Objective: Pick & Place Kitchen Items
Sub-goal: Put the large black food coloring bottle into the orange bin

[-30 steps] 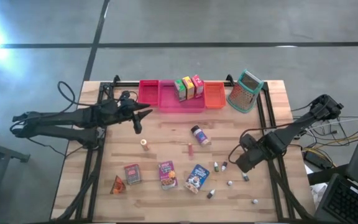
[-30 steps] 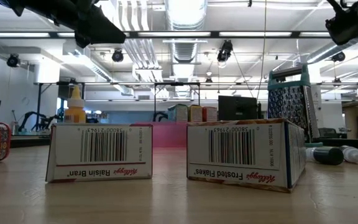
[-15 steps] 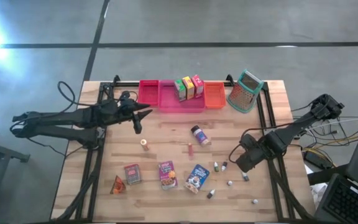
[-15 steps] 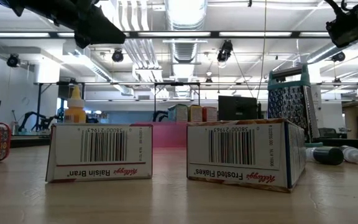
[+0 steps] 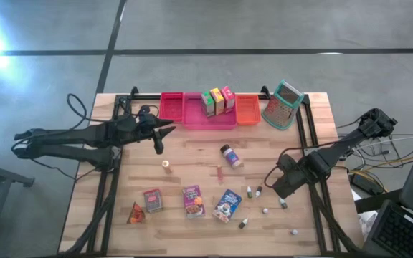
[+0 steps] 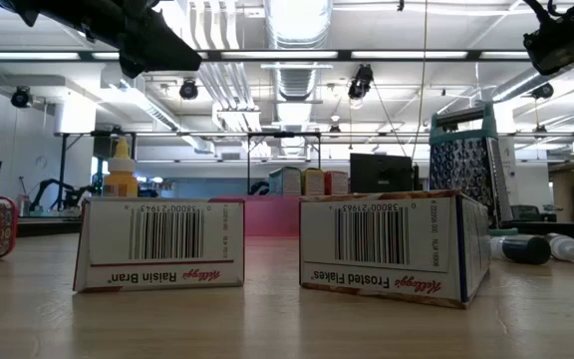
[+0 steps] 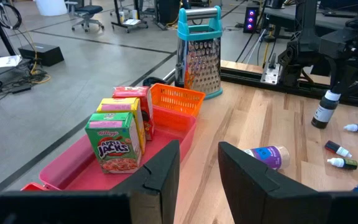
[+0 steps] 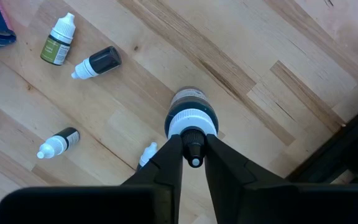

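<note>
While the right tool (image 8: 193, 155) stood over the right side of the worktop (image 5: 264, 154) in the high view, its two dark fingers were pinched narrow around the slim nozzle tip of a small upright dropper bottle (image 8: 191, 118), as the right wrist view showed from straight above. That grip looked risky: the tip is thin, smooth and tapered, so the round bottle could slip out or swing and drop on a lift, and a tilted pull could tip it among its neighbours. Around it lay several more tiny plastic bottles on their sides, one dark-bodied bottle (image 8: 98, 61) and a green-labelled bottle (image 8: 59, 38) toward the upper left of that frame, all free to roll on the plank wood. Toward the left of the high view the left tool (image 5: 159, 140) waited above the worktop, its fingers a little apart and empty. Farther out sat glossy cardboard cereal boxes (image 5: 226, 203), a small jar (image 5: 229, 155) on its side, a perforated metal grater (image 5: 282, 104) with a teal frame, and the pink tray (image 5: 199, 118) holding three upright boxes (image 5: 217, 100).
</note>
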Robot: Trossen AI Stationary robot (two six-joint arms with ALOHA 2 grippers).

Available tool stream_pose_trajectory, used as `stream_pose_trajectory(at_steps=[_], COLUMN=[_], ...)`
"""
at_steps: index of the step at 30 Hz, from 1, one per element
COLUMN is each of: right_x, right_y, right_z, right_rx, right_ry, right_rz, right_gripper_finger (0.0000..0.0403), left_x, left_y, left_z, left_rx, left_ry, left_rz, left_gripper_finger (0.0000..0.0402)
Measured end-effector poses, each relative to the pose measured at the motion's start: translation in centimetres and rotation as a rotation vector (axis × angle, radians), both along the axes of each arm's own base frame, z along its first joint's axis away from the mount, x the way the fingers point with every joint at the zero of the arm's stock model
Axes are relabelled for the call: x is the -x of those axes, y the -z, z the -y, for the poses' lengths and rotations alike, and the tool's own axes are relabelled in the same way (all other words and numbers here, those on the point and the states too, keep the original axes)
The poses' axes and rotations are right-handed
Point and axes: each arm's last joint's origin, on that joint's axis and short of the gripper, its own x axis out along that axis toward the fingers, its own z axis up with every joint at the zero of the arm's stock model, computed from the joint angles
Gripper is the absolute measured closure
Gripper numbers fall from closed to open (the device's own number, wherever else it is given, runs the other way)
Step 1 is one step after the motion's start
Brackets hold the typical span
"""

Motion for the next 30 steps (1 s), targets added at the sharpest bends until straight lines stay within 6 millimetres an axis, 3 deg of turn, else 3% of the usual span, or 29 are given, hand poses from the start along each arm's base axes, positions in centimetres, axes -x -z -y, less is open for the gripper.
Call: stream_pose_trajectory(at_steps=[13,30], right_x=[-0.5,-3.1], right_y=[-0.2,-0.4], right_z=[0.7,4.9], right_rx=[0.001,0.033], right_ry=[-0.021,-0.108], right_rz=[0.007,0.097], right_gripper_finger=[0.0355,0.0359], left_x=[0.0,0.0], left_y=[0.0,0.0], left_z=[0.0,0.0], left_rx=[0.008,0.024], left_ry=[-0.002,-0.006], left_rz=[0.004,0.01], left_gripper_finger=[0.0285,0.0285])
